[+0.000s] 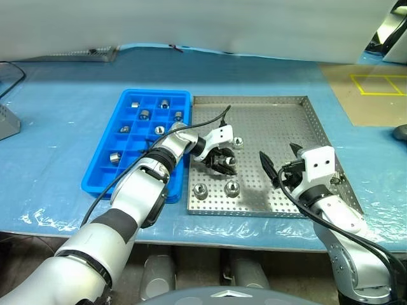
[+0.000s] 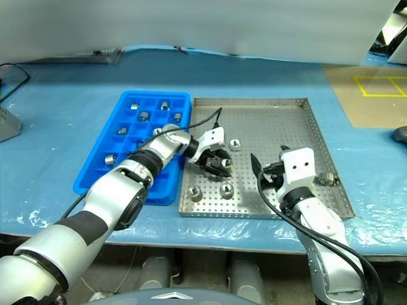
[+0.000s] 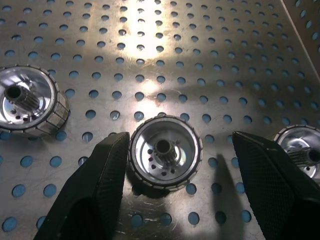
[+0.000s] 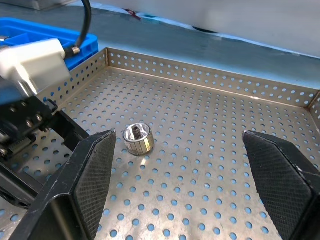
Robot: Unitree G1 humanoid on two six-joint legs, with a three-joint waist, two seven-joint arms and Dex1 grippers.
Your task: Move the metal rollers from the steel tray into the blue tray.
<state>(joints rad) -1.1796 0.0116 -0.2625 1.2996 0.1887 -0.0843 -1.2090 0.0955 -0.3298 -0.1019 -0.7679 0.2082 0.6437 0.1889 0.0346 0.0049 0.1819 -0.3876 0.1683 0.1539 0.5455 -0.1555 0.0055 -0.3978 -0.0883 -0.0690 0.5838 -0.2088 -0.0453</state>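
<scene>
The steel tray (image 1: pixel 280 121) lies in the middle of the table, with the blue tray (image 1: pixel 105 181) against its left side. Several metal rollers rest in the blue tray's compartments, such as one roller (image 1: pixel 115 157). Loose rollers (image 1: pixel 201 190) (image 1: pixel 231 187) (image 1: pixel 238 142) sit on the steel tray's perforated floor. My left gripper (image 1: pixel 224 163) is low over the steel tray, open, and its fingers (image 3: pixel 95 190) straddle a roller (image 3: pixel 166 159) that stands on the floor. My right gripper (image 1: pixel 280 155) hovers open and empty over the tray's right part, facing a roller (image 4: pixel 137 138).
A grey box (image 1: pixel 6 121) stands at the table's left edge. On the right, a brown surface carries a yellow taped square (image 1: pixel 381 82), and a dark object (image 1: pixel 399 131) lies at the edge. Another roller (image 2: pixel 326 179) sits by the steel tray's right rim.
</scene>
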